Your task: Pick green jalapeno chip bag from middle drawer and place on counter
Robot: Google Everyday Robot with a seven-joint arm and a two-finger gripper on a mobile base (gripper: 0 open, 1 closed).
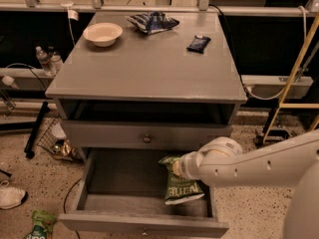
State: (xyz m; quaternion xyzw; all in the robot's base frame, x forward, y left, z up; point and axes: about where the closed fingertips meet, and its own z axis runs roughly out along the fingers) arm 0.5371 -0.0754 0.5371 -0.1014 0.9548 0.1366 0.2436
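Note:
The green jalapeno chip bag (183,189) hangs upright with its pale lettering facing me, over the right side of the open middle drawer (119,178). My gripper (174,167) reaches in from the right on a white arm and is shut on the bag's crumpled top edge. The bag's lower end sits about level with the drawer's front rim. The counter (149,68) is the grey top above the drawers.
On the counter stand a white bowl (102,33), a blue-and-white snack bag (152,22) and a small dark packet (198,43). A shallower drawer with a knob (146,137) is closed above. A bright green pouch (40,225) and a shoe (11,195) lie on the floor at left.

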